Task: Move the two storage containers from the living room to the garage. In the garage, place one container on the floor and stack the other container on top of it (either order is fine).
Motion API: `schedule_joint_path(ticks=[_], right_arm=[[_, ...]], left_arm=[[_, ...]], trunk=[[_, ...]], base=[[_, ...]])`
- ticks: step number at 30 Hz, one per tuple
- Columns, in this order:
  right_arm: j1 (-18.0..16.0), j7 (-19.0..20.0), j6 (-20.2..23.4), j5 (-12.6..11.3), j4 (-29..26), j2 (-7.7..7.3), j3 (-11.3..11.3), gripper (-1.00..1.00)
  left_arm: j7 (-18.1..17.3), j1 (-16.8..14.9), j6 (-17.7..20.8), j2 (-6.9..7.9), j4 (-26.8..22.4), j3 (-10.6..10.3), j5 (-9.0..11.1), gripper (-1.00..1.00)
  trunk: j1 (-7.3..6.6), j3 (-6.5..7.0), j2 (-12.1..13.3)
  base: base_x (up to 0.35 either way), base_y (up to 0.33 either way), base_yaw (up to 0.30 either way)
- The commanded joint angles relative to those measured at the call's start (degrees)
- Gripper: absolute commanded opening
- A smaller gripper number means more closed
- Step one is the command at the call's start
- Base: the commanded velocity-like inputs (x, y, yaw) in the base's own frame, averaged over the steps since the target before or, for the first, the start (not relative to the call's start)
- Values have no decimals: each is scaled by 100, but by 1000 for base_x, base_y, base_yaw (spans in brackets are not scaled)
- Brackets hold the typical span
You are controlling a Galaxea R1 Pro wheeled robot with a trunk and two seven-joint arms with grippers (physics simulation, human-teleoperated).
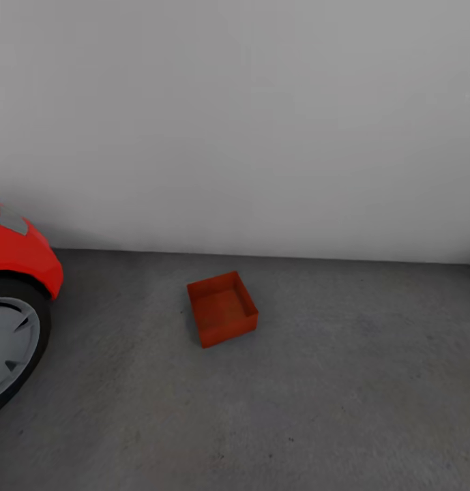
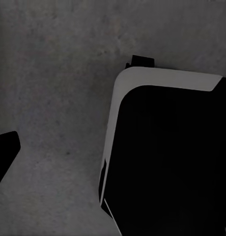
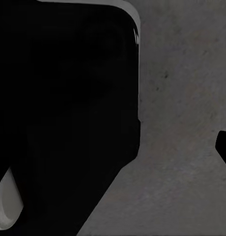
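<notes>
One red-orange storage container (image 1: 222,308) sits empty and upright on the garage's grey concrete floor (image 1: 344,389), a short way out from the white wall. The second container is out of view. In the left wrist view one dark finger (image 2: 5,153) of my left gripper shows at the picture's edge over bare concrete, with nothing held. In the right wrist view a dark fingertip (image 3: 225,147) shows likewise at the edge. Both grippers hang low beside my own black and white base (image 2: 162,147), far from the container.
A red car (image 1: 20,256) with its front wheel (image 1: 9,341) stands at the left of the head view, left of the container. The white wall (image 1: 262,123) closes the far side. Open concrete lies in front of and right of the container.
</notes>
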Motion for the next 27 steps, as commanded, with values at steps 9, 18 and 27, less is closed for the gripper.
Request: schedule_joint_path(ticks=[9, 18, 27], right_arm=[[-7, -12, -24, -57, 19, 1, 16, 100], [-7, -13, 27, -58, 19, -1, 17, 100], [6, -7, -38, -26, 19, 6, 23, 100]], left_arm=[[14, -3, -16, -1, 3, -49, 44, 100], [14, -3, -16, 0, 3, -50, 44, 100], [14, -3, -16, 1, 3, -51, 44, 100]], trunk=[[0, 79, -3], [0, 162, -3], [0, 245, -3]], base=[[0, 0, 0], [0, 0, 0], [0, 0, 0]])
